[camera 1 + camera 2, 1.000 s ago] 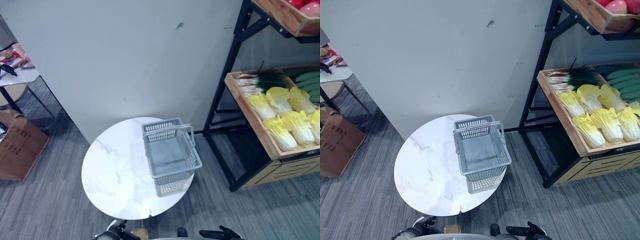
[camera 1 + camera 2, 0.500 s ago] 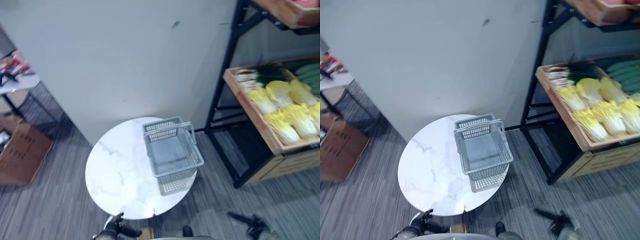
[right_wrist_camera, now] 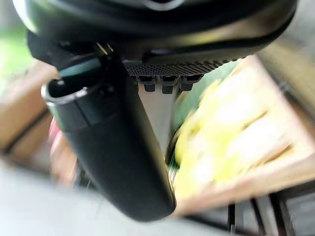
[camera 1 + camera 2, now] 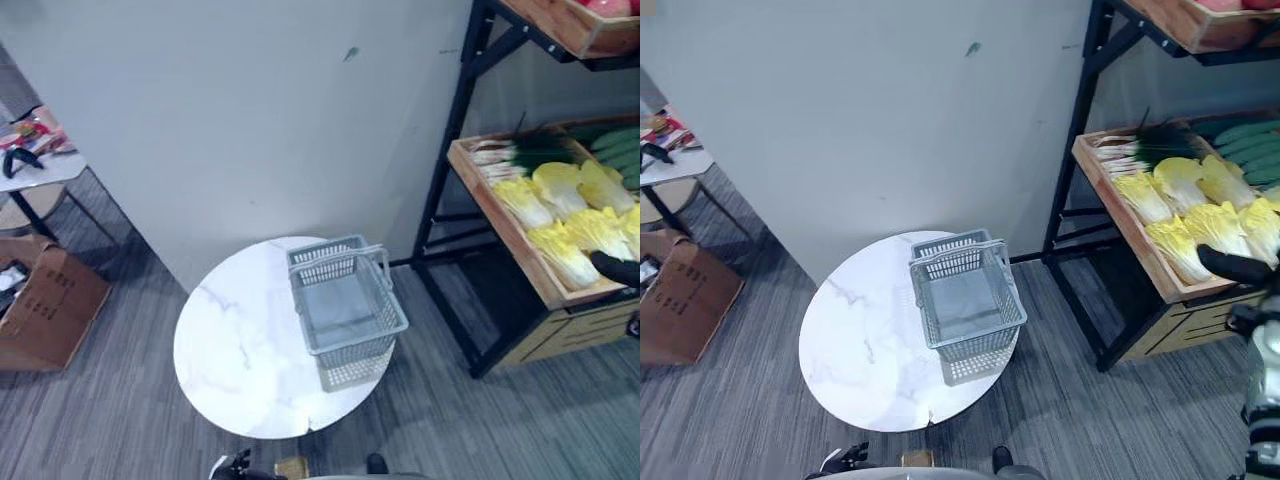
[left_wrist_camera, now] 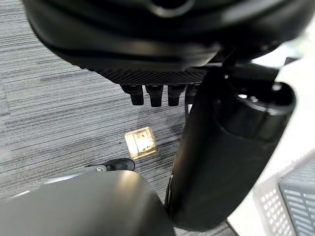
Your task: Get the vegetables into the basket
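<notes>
The right hand (image 4: 1230, 266) is out over the front lip of the wooden crate (image 4: 500, 218) on the black rack (image 4: 452, 130), its dark fingers stretched and apart, holding nothing. Just past its fingertips lie the yellow-green cabbages (image 4: 560, 255), packed side by side, with spring onions (image 4: 505, 157) further back and cucumbers (image 4: 1250, 150) beyond those. The grey basket (image 4: 345, 310) sits well away from that hand, on the round marble bench (image 4: 235, 345), and there is nothing in it yet. The left hand (image 5: 152, 96) hangs low beside the bench edge, fingers stretched apart, holding nothing.

Those cabbages look light for their bulk, firm down the pale stem but loose and leafy at the yellow tips, so I reckon the leaves would crush or tear if pinched. The nearest head is the one to go for, taken round its thick lower half with fingers and thumb wrapped across it.
</notes>
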Controlling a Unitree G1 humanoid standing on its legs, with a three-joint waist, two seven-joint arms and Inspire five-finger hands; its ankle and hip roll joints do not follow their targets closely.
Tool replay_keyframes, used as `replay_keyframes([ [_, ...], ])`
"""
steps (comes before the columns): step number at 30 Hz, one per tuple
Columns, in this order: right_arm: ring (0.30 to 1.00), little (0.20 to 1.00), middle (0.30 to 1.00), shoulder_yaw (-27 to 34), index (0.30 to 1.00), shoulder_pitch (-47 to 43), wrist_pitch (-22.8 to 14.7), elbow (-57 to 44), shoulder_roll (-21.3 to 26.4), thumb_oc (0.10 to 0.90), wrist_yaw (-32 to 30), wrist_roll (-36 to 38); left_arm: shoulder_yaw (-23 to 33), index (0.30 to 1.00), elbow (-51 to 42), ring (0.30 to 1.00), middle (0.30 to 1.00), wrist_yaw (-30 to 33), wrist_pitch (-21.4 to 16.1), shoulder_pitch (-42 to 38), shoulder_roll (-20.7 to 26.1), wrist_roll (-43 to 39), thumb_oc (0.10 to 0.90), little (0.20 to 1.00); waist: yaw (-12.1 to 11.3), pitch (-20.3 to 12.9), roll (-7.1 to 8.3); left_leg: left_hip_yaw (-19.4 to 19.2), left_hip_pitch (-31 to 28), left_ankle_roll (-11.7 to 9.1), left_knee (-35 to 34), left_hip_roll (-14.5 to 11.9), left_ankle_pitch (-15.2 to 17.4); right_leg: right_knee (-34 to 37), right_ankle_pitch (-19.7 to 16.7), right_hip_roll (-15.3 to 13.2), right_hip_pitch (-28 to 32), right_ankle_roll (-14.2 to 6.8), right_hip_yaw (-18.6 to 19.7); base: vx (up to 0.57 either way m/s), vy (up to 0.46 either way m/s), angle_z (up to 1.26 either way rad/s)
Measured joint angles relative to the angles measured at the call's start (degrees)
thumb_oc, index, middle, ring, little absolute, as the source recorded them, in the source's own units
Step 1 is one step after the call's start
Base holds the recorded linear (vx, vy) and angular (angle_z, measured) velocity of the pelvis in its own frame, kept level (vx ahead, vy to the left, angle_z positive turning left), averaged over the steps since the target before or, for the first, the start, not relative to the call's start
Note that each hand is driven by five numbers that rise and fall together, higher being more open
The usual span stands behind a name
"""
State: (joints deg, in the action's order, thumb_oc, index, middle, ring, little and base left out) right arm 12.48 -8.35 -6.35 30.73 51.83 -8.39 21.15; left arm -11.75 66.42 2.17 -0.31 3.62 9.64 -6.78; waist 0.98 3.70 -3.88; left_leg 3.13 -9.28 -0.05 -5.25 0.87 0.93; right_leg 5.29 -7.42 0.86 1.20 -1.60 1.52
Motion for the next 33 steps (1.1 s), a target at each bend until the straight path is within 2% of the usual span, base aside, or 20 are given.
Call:
replay_keyframes([
  [2,1.0,1.0,1.0,-7.3,1.0,-3.98,1.11,0.32,3.9,0.9,1.39,-3.18,-0.05,1.0,-0.1,1.0,1.0,0.04,-0.07,0.13,-0.06,0.0,0.9,1.0,-0.24,0.03,-0.06,0.43,0.02,-0.01,0.03,0.03,0.0,0.01,0.03,-0.04,0.12,0.03,-0.29,0.0,-0.009,0.16],
  [4,1.0,1.0,1.0,-13.62,1.0,-7.86,1.39,0.34,8.83,0.9,4.05,-7.27,-0.95,1.0,-0.66,1.0,1.0,0.08,-0.19,-0.05,0.14,0.03,0.9,1.0,-1.49,0.18,0.12,0.96,-0.16,0.55,0.23,0.04,-0.52,0.02,0.03,-0.13,0.53,0.02,-0.73,-0.01,-0.001,0.14],
  [5,1.0,1.0,1.0,-19.76,1.0,-14.55,1.57,1.47,10.46,0.9,5.07,-9.16,-1.19,1.0,-0.6,1.0,1.0,0.14,-0.48,0.12,0.27,0.02,0.9,1.0,-1.7,0.27,0.21,1.22,-0.29,0.56,0.24,0.08,-0.53,0.03,0.08,-0.21,0.83,-0.02,-1.19,-0.01,0.003,0.14],
  [6,1.0,1.0,1.0,-22.14,1.0,-17.62,1.47,1.52,10.97,0.9,5.58,-9.6,-1.24,1.0,-0.68,1.0,1.0,0.13,-0.61,-0.03,0.31,0.02,0.9,1.0,-1.85,0.32,0.29,1.28,-0.28,0.58,0.24,0.11,-0.55,0.03,0.1,-0.26,0.87,-0.04,-1.35,-0.01,0.005,0.14],
  [8,1.0,1.0,1.0,-34.53,1.0,-31.41,1.16,9.83,10.62,0.9,6.99,-10.11,-2.17,1.0,-0.73,1.0,1.0,0.19,-0.84,-0.36,0.74,-0.1,0.9,1.0,-2.97,0.65,0.74,2.13,-0.22,0.53,0.34,0.3,-0.62,0.03,0.23,-0.55,1.18,-0.23,-2.18,-0.02,0.001,0.17],
  [10,1.0,1.0,1.0,-38.94,1.0,-35.8,1.39,13.36,10.65,0.9,7.92,-10.82,-2.15,1.0,-0.78,1.0,1.0,0.26,-1.12,-0.67,1.06,-0.27,0.9,1.0,-4.42,1.12,1.48,3.09,0.09,0.32,0.27,0.32,-0.91,0.02,0.31,-0.74,1.26,-0.3,-3.3,-0.01,0.001,0.29],
  [11,1.0,1.0,1.0,-42.46,1.0,-39.76,1.21,18.11,9.55,0.9,8.44,-11.85,-2.13,1.0,-0.74,1.0,1.0,0.42,-1.35,-1.0,1.49,-1.11,0.9,1.0,-4.35,1.52,2.11,3.94,0.25,0.15,0.48,0.32,-1.02,0.02,0.34,-0.8,1.27,-0.27,-3.78,0.0,-0.005,0.47],
  [12,1.0,1.0,1.0,-42.75,1.0,-39.85,1.68,19.93,9.16,0.9,8.74,-12.75,-2.04,1.0,-0.82,1.0,1.0,0.42,-1.55,-1.44,2.03,-1.35,0.9,1.0,-5.95,2.2,3.21,5.02,0.66,-0.14,0.45,0.29,-1.18,0.01,0.71,-0.9,1.38,-0.11,-5.06,0.0,-0.005,0.43],
  [14,1.0,1.0,1.0,-43.24,1.0,-40.28,1.87,22.14,7.13,0.9,9.64,-14.79,-2.07,1.0,-0.89,1.0,1.0,0.44,-2.14,-1.39,2.56,-2.53,0.9,1.0,-6.94,2.74,4.1,5.86,1.04,-0.06,0.51,0.2,-1.47,-0.07,0.87,-0.92,1.45,0.0,-6.09,0.0,0.001,0.29],
  [17,1.0,1.0,1.0,-44.93,1.0,-40.36,2.39,25.37,3.23,0.9,11.12,-16.82,-2.0,1.0,-0.83,1.0,1.0,0.47,-2.45,-2.26,2.87,-3.19,0.9,1.0,-8.05,3.1,4.69,7.38,1.68,-0.15,0.86,0.25,-1.51,-0.22,1.09,-1.01,1.34,0.07,-7.23,-0.01,-0.003,0.26],
  [28,1.0,1.0,1.0,-47.12,1.0,-40.31,3.17,33.65,-5.4,0.9,12.9,-21.4,-1.83,1.0,-0.75,1.0,1.0,0.61,-3.06,-2.76,2.73,-3.45,0.9,1.0,-9.95,3.16,4.86,11.31,3.77,-0.46,1.72,0.96,-1.7,-0.25,1.62,-1.81,1.19,-0.13,-11.08,0.01,0.004,0.2],
  [33,1.0,1.0,1.0,-47.21,1.0,-40.2,3.74,36.25,-7.84,0.9,13.01,-22.64,-1.77,1.0,-0.78,1.0,1.0,0.65,-3.35,-3.03,2.71,-3.46,0.9,1.0,-11.06,3.33,5.15,12.2,4.49,-0.56,2.21,1.29,-1.8,-0.03,1.99,-2.05,1.15,-0.63,-11.97,0.01,-0.001,0.13],
])
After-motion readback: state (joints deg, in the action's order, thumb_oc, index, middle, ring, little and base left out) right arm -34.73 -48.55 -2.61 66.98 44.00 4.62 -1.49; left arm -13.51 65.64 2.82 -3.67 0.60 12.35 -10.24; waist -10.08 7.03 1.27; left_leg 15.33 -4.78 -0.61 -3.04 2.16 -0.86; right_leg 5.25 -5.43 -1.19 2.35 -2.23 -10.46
